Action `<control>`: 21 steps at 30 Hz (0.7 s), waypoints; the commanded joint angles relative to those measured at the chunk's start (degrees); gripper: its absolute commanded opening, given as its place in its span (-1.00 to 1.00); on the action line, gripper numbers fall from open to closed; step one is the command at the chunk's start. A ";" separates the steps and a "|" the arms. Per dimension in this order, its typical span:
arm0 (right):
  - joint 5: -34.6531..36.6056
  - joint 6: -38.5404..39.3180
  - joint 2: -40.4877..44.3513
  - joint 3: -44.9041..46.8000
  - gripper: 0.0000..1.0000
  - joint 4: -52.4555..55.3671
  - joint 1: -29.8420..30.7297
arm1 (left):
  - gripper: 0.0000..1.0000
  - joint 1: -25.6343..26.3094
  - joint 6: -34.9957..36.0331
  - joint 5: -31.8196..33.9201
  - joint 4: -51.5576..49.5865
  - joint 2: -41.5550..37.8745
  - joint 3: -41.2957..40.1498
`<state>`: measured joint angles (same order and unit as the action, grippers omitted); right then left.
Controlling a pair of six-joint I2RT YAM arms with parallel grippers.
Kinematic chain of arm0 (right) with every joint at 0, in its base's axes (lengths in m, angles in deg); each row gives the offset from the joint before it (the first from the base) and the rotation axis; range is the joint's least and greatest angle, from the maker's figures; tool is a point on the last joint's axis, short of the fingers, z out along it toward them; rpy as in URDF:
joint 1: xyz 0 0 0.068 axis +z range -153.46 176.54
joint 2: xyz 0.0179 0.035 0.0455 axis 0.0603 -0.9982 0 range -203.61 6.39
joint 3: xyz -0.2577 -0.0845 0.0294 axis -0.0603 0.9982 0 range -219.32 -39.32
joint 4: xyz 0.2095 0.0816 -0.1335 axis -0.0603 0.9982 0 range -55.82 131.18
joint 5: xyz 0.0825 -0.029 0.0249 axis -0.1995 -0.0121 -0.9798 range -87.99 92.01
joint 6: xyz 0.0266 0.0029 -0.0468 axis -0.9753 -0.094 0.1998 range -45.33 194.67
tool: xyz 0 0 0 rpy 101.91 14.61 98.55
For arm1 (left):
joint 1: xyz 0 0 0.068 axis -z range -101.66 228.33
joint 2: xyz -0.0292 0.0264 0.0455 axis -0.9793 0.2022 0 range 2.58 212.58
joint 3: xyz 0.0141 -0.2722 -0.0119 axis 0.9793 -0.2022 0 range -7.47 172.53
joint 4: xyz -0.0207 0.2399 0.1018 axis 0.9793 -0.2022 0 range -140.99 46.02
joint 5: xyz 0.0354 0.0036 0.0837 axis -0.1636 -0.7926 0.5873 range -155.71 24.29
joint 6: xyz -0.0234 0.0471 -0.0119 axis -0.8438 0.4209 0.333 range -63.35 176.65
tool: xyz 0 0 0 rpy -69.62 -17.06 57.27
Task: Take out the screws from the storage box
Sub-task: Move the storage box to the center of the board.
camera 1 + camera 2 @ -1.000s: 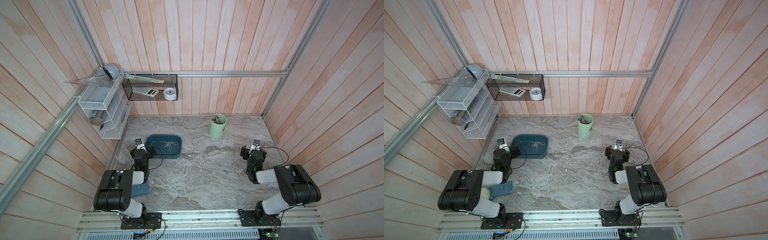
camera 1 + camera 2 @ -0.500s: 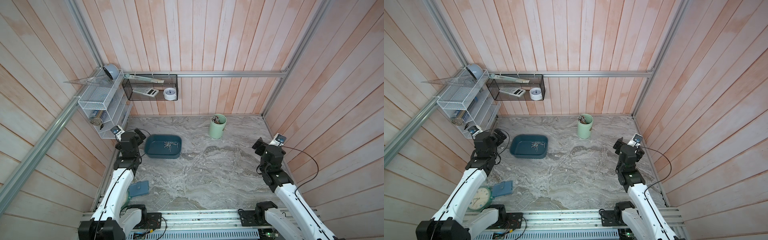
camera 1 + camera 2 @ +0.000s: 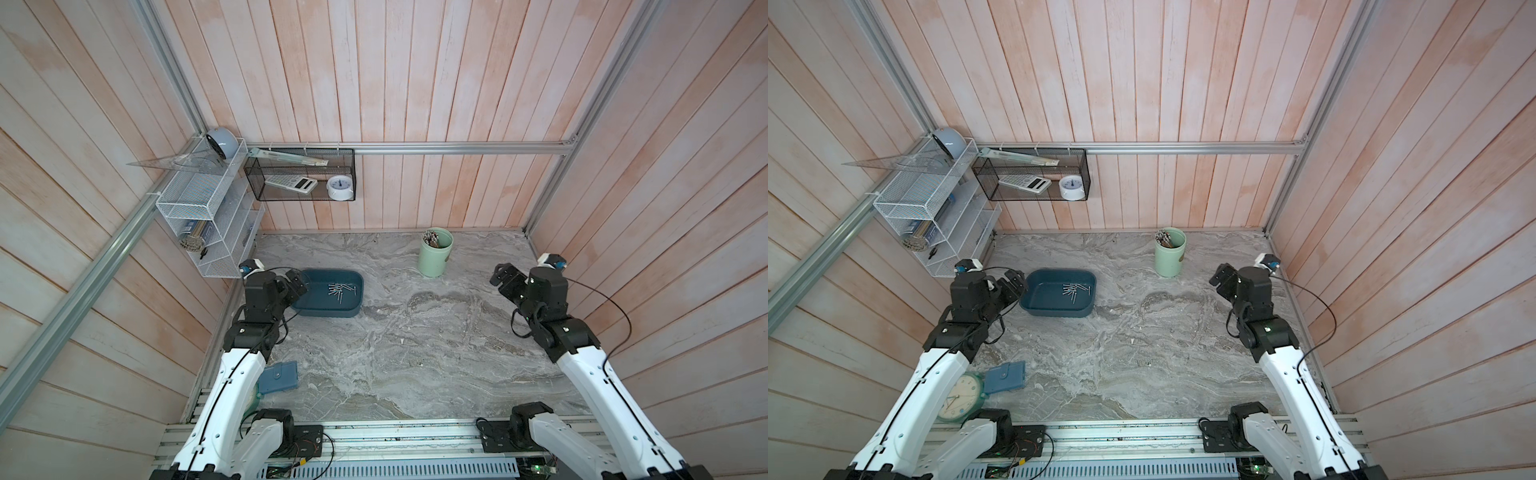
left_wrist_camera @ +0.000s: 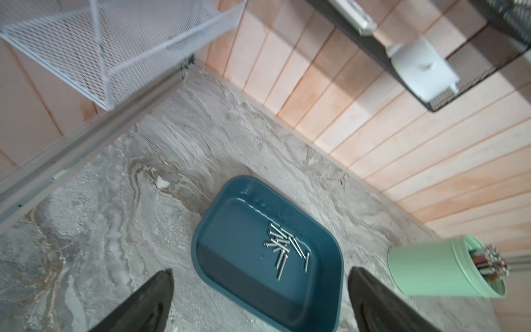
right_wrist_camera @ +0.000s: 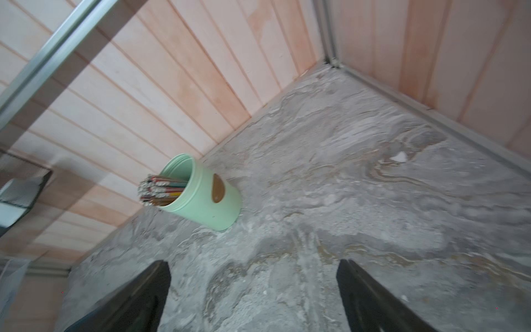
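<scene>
The storage box [image 3: 332,312] is a shallow teal tray on the marble table's left side, and it appears in both top views [image 3: 1054,311]. Several small silver screws [image 3: 340,289] lie in a loose pile toward its far right inside [image 4: 283,247]. My left gripper [image 3: 297,282] hovers open just off the box's left end, nothing between its fingers [image 4: 260,273]. My right gripper [image 3: 503,276] is open and empty above bare table near the right wall [image 5: 253,264]. It is well apart from the box.
A pale green cup [image 3: 435,251] of pencils stands at the back, right of the box. A white wire rack [image 3: 208,216] and a black mesh basket [image 3: 299,174] hang on the walls. A blue wallet [image 3: 278,376] and a clock [image 3: 960,397] lie front left.
Both arms have unfolded from low by their bases and risen. The left gripper now sits beside the box's left end and the right gripper is up near the right wall. Both stayed open.
</scene>
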<state>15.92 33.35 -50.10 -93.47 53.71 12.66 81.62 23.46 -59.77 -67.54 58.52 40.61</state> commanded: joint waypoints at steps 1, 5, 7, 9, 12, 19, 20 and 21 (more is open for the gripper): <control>1.18 -0.07 -7.66 -8.29 0.94 4.44 9.01 | 1.00 0.70 0.81 -3.55 -7.92 1.30 3.05; 4.02 1.42 -20.09 -18.67 0.94 7.04 19.05 | 1.00 1.11 1.62 -2.76 -10.72 0.17 2.30; 6.13 2.79 -26.44 -23.31 0.94 7.06 23.64 | 1.00 1.11 2.38 -1.22 -10.09 -1.58 1.81; 5.92 2.19 -33.09 -27.10 0.94 7.23 26.26 | 1.00 1.11 3.46 0.98 -8.33 -3.19 0.76; 4.00 0.82 -42.04 -33.64 0.94 8.75 29.00 | 1.00 1.10 3.39 2.99 -8.67 -3.90 0.11; 5.07 -0.22 -61.13 -53.12 0.64 18.91 32.64 | 1.00 1.11 2.85 2.62 -9.98 -1.83 0.62; 4.29 -0.56 -63.73 -56.17 0.61 20.99 32.74 | 1.00 1.09 2.71 2.53 -9.95 -1.70 0.62; 3.36 -0.51 -65.81 -59.25 0.55 22.53 32.83 | 1.00 1.10 2.61 2.46 -9.97 -1.59 0.63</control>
<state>19.68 33.77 -112.15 -146.52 68.64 45.18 82.54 25.58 -57.92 -76.72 56.62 41.33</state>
